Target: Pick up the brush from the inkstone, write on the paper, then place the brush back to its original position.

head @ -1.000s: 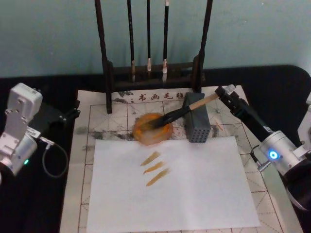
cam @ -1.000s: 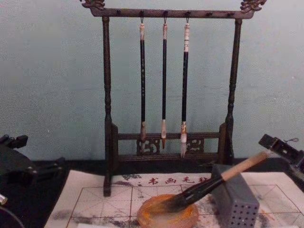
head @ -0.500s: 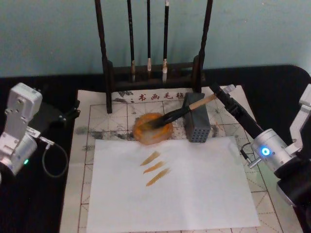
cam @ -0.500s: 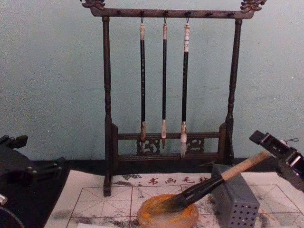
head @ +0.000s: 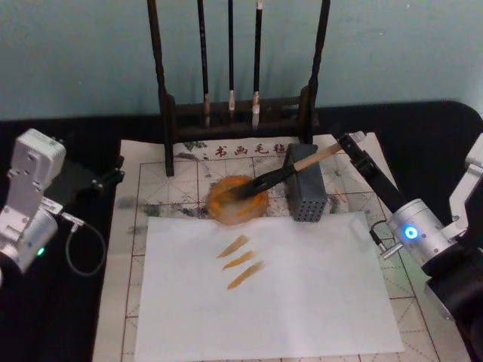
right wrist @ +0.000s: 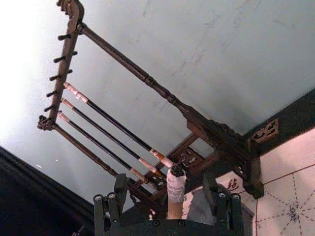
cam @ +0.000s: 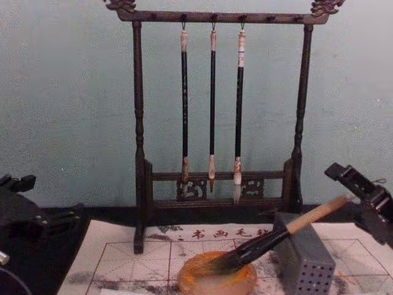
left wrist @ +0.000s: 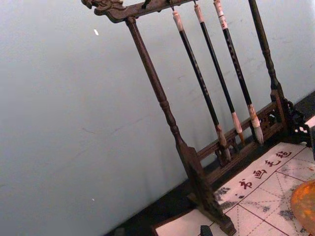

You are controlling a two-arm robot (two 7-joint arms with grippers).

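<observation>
Brush point(head: 283, 172) is propped centre-frame in the head view, with bristles in the inkstone point(head: 230, 207) and the handle laid on the grey block point(head: 308, 194). Right gripper point(head: 347, 142) is positioned open at the handle's end cap, fingers point(right wrist: 212, 189) spread either side of it. Left gripper point(head: 113, 175) is parked at the left edge; it is open and empty.

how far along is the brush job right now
Not done yet: three orange strokes sit on the white sheet, and the brush lies with bristles in the inkstone. In hand: the right gripper is open around the brush's end cap. To do: closing on the brush, lifting it, writing and putting it back; those strokes are old. Left gripper idles at the left.
</observation>
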